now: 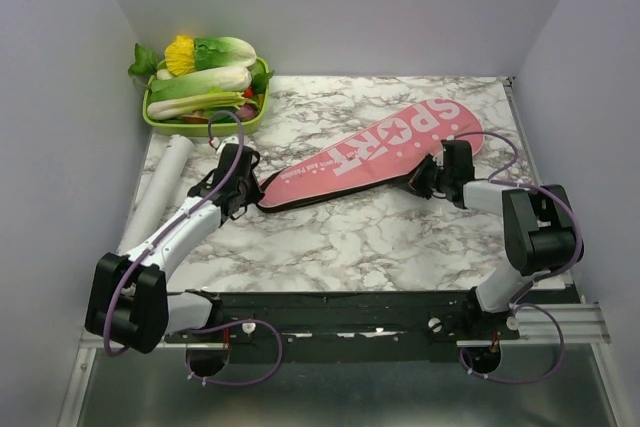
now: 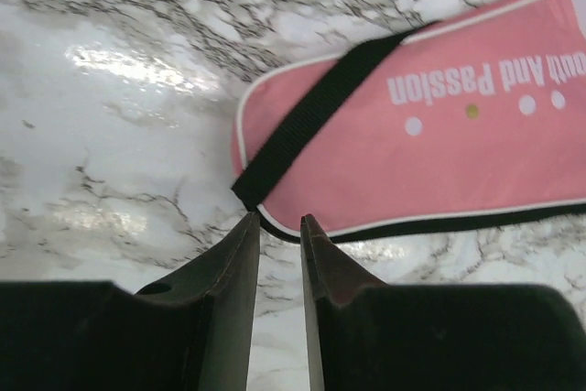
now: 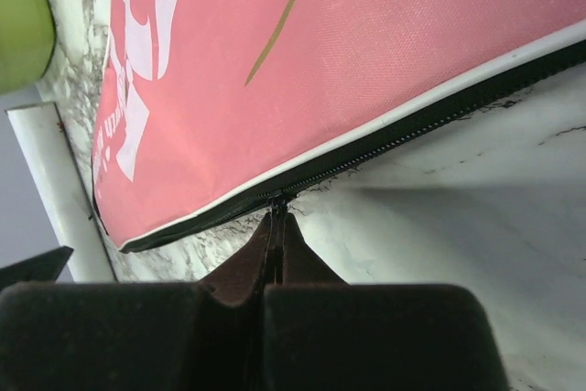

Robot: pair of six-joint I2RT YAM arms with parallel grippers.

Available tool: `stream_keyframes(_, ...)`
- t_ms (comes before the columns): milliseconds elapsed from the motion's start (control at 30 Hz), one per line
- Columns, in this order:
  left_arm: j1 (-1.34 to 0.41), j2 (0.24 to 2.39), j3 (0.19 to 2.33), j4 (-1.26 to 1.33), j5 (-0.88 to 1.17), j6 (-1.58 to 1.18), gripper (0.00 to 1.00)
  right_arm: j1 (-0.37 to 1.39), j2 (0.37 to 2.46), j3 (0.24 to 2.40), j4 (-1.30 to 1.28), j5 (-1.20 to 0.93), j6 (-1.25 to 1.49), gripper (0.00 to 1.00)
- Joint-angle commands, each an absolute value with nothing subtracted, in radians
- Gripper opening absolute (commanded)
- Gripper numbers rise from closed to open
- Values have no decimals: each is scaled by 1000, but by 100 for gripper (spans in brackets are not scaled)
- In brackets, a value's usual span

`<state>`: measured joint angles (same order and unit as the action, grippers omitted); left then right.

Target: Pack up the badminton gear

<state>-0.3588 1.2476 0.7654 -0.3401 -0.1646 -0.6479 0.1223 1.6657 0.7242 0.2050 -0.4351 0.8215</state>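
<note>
The long pink cover [image 1: 370,152] with white "SPORT" lettering lies diagonally across the marble table. My right gripper [image 1: 420,185] is at its near edge, and in the right wrist view [image 3: 277,217] it is shut on the zipper pull of the black zipper [image 3: 430,116]. My left gripper [image 1: 250,187] sits at the cover's narrow handle end. In the left wrist view [image 2: 277,219] its jaws stand a little apart and empty, just short of the cover [image 2: 439,162] and its black strap [image 2: 311,116]. The white tube [image 1: 160,187] lies left of the left arm. Rackets and shuttlecocks are out of view.
A green tray [image 1: 205,122] of leafy vegetables stands at the back left corner. White walls close in the table at the left, back and right. The tube [image 3: 59,190] and tray [image 3: 18,16] also show in the right wrist view.
</note>
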Motion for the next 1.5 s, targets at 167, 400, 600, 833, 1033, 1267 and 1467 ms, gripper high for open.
stream_keyframes(167, -247, 1318, 747, -305, -213, -655, 45, 120, 1647, 738, 166, -479, 759, 1)
stream_keyframes(400, -216, 1405, 739, -219, -150, -663, 50, 118, 1654, 753, 164, -506, 747, 1)
stream_keyframes(600, -213, 1463, 736, -147, -132, -666, 50, 120, 1683, 759, 172, -540, 727, 1)
stream_keyframes(833, -213, 1509, 732, -95, -115, -667, 43, 118, 1718, 759, 183, -568, 721, 1)
stream_keyframes(1033, -213, 1528, 684, -51, -91, -678, 21, 120, 1721, 759, 173, -571, 716, 1)
stream_keyframes(1267, -242, 1517, 637, -20, -72, -680, 8, 184, 1730, 776, 161, -552, 716, 1)
stream_keyframes(1467, -276, 1490, 614, -15, -64, -680, 0, 349, 1741, 821, 132, -488, 744, 1)
